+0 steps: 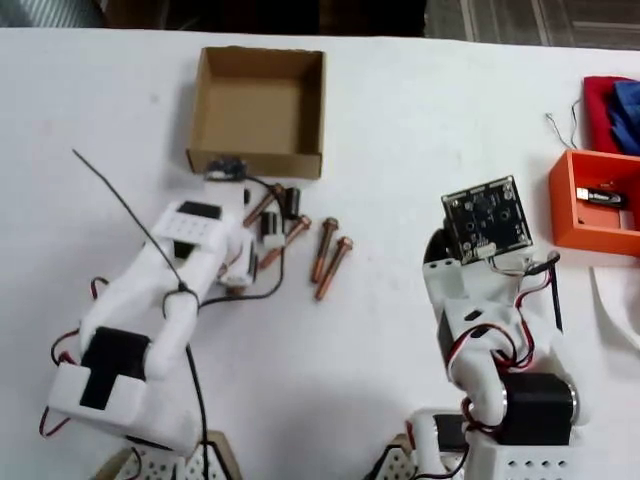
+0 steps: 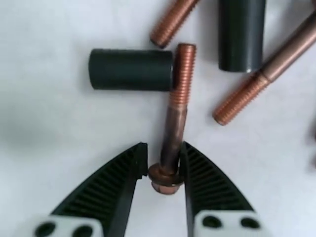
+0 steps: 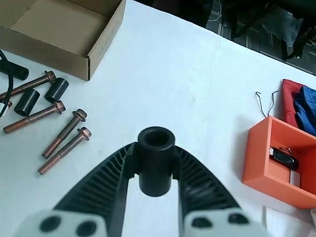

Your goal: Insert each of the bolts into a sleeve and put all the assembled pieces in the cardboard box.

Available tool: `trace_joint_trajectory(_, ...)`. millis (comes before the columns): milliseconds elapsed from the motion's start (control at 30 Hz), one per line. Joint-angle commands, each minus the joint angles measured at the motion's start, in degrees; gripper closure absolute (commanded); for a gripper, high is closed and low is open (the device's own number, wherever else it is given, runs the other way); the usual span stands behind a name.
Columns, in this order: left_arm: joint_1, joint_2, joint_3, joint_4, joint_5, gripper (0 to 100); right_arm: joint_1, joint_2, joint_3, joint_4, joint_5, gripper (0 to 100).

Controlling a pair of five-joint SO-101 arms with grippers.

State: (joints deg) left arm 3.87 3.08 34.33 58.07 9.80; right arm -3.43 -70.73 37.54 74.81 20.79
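The bolt (image 2: 174,123), mid-frame, is coppery metal with a rough thread and a dull, tarnished shank. The sleeve (image 3: 155,173), lower centre, is dark, smooth, matt plastic. The left claw (image 2: 164,154) and right claw (image 3: 155,150) have black ribbed plastic fingers. The bench (image 1: 420,120) is matt white. The cardboard box (image 1: 260,160), upper left, is plain brown.

An orange bin (image 1: 590,238) stood at the frame's right edge, holding a black stick (image 1: 602,197). Red cloth (image 1: 598,112) lay above it on the white table (image 1: 420,130).
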Motion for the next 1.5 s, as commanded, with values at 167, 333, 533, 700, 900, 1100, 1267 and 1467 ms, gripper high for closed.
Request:
trace_joint_trajectory(167, -0.3, 0.1, -1.0, 1.2, -16.6, 87, 0.3, -1.1, -0.4, 0.2, -0.3, 97.6)
trace_joint_trajectory(333, -0.1, 0.1, -0.7, 1.9, -21.5, 87, 0.3, -1.1, -0.4, 0.2, -0.3, 97.6)
trace_joint_trajectory(533, -0.3, 0.1, 0.4, 3.5, -21.5, 98, 0.3, -1.1, -0.4, 0.3, -0.3, 97.6)
trace_joint_trajectory(700, -0.4, 0.1, 0.7, 3.6, -21.6, 97, 0.3, -1.1, -0.4, 0.3, -0.3, 97.6)
trace_joint_trajectory(900, -0.3, -0.4, 0.0, 6.4, -21.7, 98, 0.3, -1.2, -0.4, 0.3, -0.3, 97.6)
trace_joint_trajectory(1100, -0.4, -0.4, -0.8, 14.1, -30.7, 98, 0.3, -1.2, -0.4, 0.3, -0.3, 97.6)
trace_joint_trajectory(1267, -3.8, -0.4, -9.4, 26.5, -45.3, 98, 0.3, -1.2, -0.4, 0.3, -0.3, 97.6)
trace_joint_trajectory(1467, -16.4, -0.1, -20.0, 31.6, -62.6, 98, 0.0, -1.2, -0.4, 0.3, -0.3, 97.6)
